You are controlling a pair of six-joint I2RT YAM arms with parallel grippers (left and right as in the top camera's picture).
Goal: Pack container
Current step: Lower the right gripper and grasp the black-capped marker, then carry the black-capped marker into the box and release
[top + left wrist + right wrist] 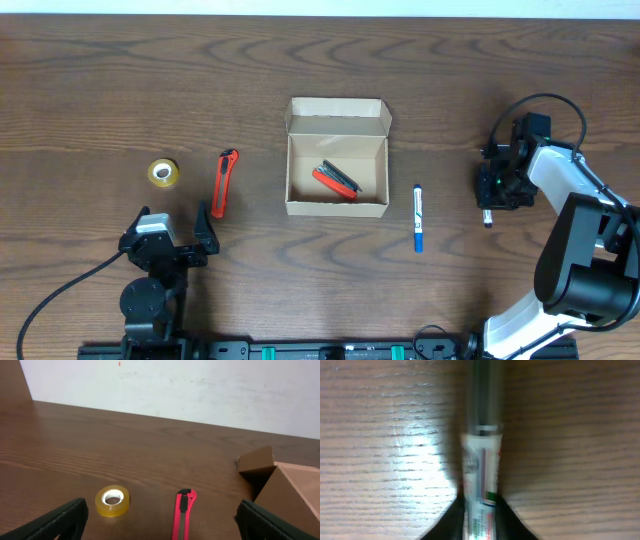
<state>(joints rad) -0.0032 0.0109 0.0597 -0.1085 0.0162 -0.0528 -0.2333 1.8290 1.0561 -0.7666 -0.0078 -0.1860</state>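
Observation:
The container (336, 208), a tan cardboard box, stands open at the table's middle with its lid flap folded back. A red and black stapler lies inside it. Its corner shows in the left wrist view (295, 495). A blue marker (419, 217) lies just right of the box. My right gripper (490, 195) is far right of the box, low at the table. It is shut on a white marker with a dark cap (482, 470), gripped between the fingers (481, 515). My left gripper (170, 235) is open and empty at the front left (161, 520).
A roll of yellow tape (163, 172) (112, 500) and a red box cutter (224, 183) (183, 515) lie left of the box, just ahead of my left gripper. The table's far edge meets a white wall.

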